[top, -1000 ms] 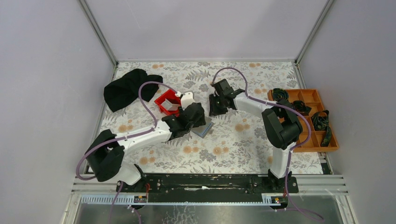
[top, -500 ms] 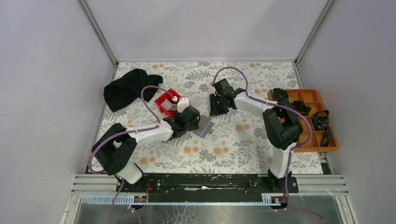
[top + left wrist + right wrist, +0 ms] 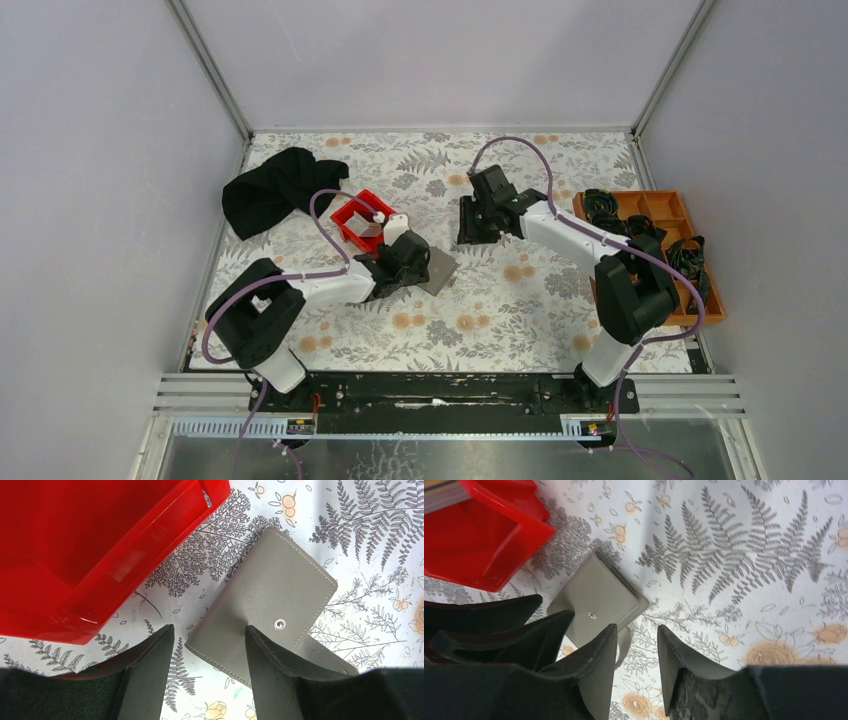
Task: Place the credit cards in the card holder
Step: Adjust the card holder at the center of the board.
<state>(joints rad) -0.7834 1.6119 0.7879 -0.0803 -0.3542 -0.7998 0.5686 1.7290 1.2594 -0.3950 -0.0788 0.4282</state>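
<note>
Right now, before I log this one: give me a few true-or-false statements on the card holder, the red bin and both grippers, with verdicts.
1. The card holder lies on the table beside the red bin. True.
2. The right gripper grips a card. False: its jaws are open, with nothing between them.
3. The left gripper is open, with a corner of the card holder between its fingers. True.
4. The black cloth covers the orange tray. False: they lie at opposite sides.

The small flat grey card holder (image 3: 280, 587) looks like soft matt leather with a shiny metal snap (image 3: 279, 624). The red plastic bin (image 3: 85, 545) is smooth and glossy.
</note>
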